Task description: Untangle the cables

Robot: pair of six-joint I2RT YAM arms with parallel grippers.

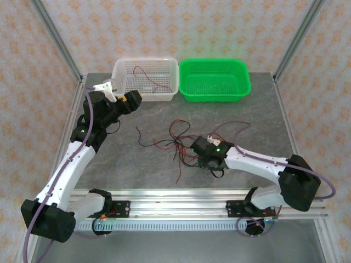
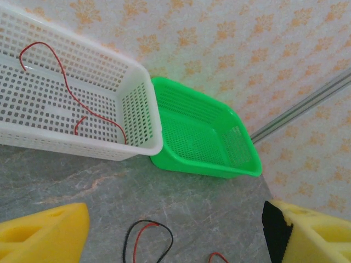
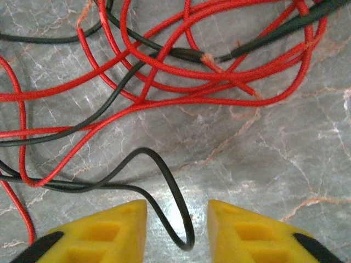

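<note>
A tangle of thin red and black cables (image 1: 175, 143) lies mid-table. My right gripper (image 1: 198, 147) hovers low over its right side. In the right wrist view the gripper (image 3: 177, 230) is open, its yellow fingers (image 3: 109, 235) either side of a black cable loop (image 3: 175, 203) without touching it; red cables (image 3: 164, 71) cross just beyond. My left gripper (image 1: 118, 93) hangs open and empty by the white basket (image 1: 123, 68), which holds one red cable (image 1: 151, 76). The left wrist view shows that red cable (image 2: 66, 82) and a black and red loop (image 2: 148, 241) on the table between the gripper's (image 2: 175, 241) fingers.
A green basket (image 1: 241, 90) stands empty right of the white one at the table's back edge. Frame posts rise at the back corners. The grey marbled tabletop (image 1: 263, 126) is bare to the right of the tangle.
</note>
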